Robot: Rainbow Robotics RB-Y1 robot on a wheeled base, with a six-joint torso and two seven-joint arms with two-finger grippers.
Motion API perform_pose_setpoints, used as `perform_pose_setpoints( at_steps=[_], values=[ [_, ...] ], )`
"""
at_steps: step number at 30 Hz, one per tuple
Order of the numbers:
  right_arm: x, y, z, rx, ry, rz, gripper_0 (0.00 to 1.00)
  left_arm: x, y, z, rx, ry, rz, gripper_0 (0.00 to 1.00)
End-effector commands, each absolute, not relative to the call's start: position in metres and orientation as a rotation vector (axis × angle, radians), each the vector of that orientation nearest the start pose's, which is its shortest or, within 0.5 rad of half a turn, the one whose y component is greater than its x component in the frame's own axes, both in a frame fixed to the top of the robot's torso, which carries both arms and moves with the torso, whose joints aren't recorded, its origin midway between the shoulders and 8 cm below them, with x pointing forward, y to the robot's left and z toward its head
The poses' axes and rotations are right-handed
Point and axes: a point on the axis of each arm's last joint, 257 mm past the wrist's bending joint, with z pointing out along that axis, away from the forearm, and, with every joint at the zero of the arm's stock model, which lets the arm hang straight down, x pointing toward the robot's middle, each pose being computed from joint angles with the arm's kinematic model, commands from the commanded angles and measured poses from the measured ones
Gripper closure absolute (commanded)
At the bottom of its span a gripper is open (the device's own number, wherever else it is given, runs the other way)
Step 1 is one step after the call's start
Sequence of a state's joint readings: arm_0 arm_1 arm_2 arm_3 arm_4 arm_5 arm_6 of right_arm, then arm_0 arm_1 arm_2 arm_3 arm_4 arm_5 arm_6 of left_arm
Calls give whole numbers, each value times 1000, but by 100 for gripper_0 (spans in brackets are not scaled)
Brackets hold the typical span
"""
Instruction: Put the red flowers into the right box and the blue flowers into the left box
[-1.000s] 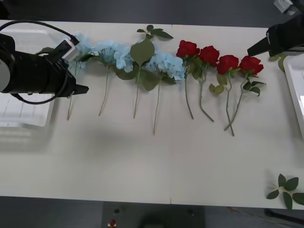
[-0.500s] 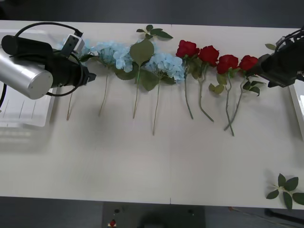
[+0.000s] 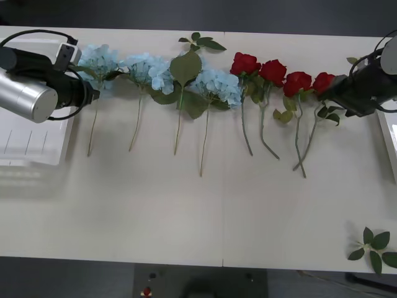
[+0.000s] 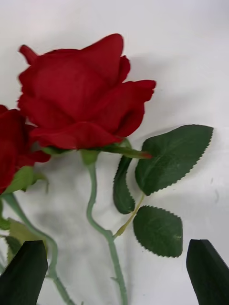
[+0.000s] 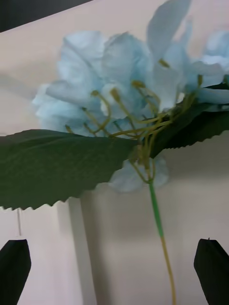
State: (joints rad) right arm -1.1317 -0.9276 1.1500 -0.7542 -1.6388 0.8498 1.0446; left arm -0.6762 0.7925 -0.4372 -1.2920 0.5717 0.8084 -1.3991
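Several red flowers point(image 3: 273, 70) lie in a row right of centre, blooms toward the far edge. My right gripper point(image 3: 333, 93) is open beside the rightmost rose point(image 4: 78, 100), its black fingers point(image 4: 207, 271) on either side of that rose's stem point(image 4: 102, 228). Several blue flowers point(image 3: 146, 67) lie left of centre. My left gripper point(image 3: 93, 96) is open at the leftmost blue cluster point(image 5: 114, 90), fingers point(image 5: 212, 269) straddling its thin stem point(image 5: 157, 224). The left box point(image 3: 31, 139) sits under the left arm. The right box point(image 3: 389, 118) shows at the right edge.
A loose green leaf sprig point(image 3: 201, 42) lies near the table's far edge, above the blue flowers. Another sprig point(image 3: 372, 245) lies at the near right corner. A broad leaf point(image 5: 57, 167) crosses the left wrist view. The near half of the white table point(image 3: 186, 211) is bare.
My right arm has come in from the far right edge to the rightmost rose. My left arm has turned and pulled back leftward, uncovering the leftmost blue cluster.
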Motion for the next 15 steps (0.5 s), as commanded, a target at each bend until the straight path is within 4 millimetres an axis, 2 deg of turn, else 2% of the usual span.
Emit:
perform_pose_setpoints(
  at_steps=[1, 8, 15],
  values=[
    [616, -362, -242, 574, 2564, 235, 15, 660, 306, -174, 294, 2149, 148, 0],
    [618, -342, -268, 524, 2577, 205, 14, 679, 273, -188, 310, 2149, 137, 0],
    [623, -324, -275, 506, 2572, 220, 14, 691, 274, -197, 344, 2114, 166, 0]
  ],
)
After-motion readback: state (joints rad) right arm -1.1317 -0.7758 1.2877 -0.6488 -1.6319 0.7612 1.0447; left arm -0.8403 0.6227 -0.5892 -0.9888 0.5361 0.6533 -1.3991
